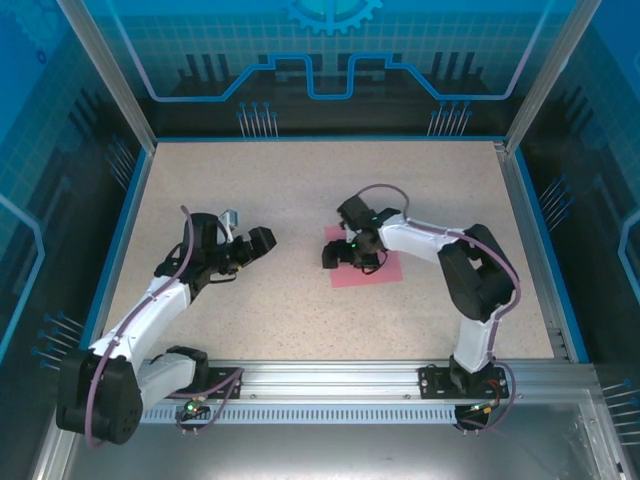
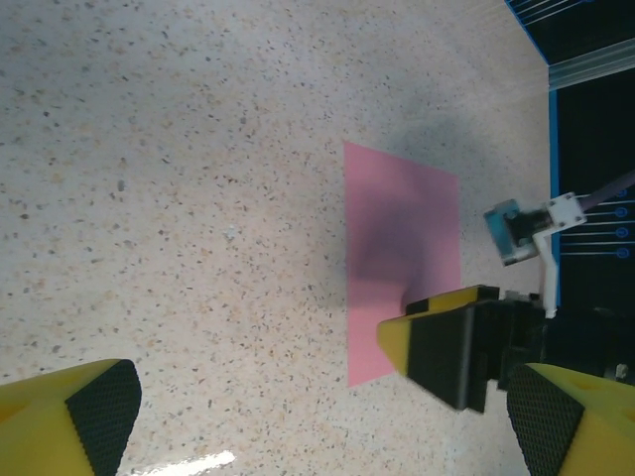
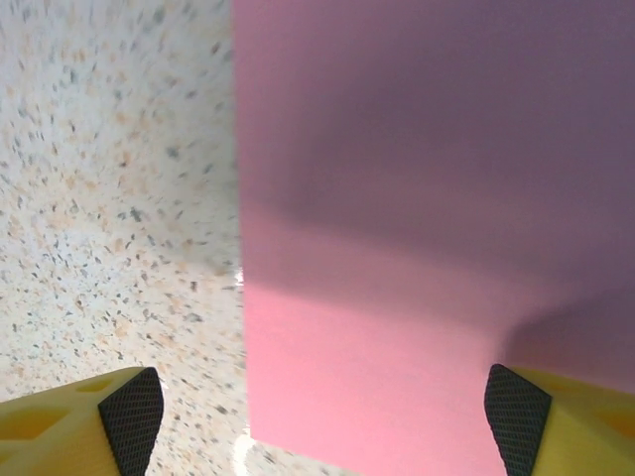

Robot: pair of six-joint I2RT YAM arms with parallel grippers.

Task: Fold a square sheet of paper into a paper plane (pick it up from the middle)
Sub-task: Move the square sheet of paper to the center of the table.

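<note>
Right jaws hang wide open and empty just above the square sheet of paper (image 3: 397, 198), flat on the counter (image 3: 99, 149), straddling its edge; left jaws, fully open and empty, stand well apart.

We see speckled beige tabletop (image 1: 300, 190), matte, with fine dark flecks. Blue trim (image 1: 125, 215) runs along left, back and right edges. We note aluminium posts (image 1: 105, 70) at rear corners. Back wall (image 1: 330, 60): dark panel, cyan grid, circuit lines, half gear at top centre. Tinted side panels (image 1: 40, 150) carry same pattern. Slotted aluminium rail (image 1: 330, 380) lies along near edge. Light soft, even; we catch small glare spot (image 2: 189, 461) on tabletop.
</note>
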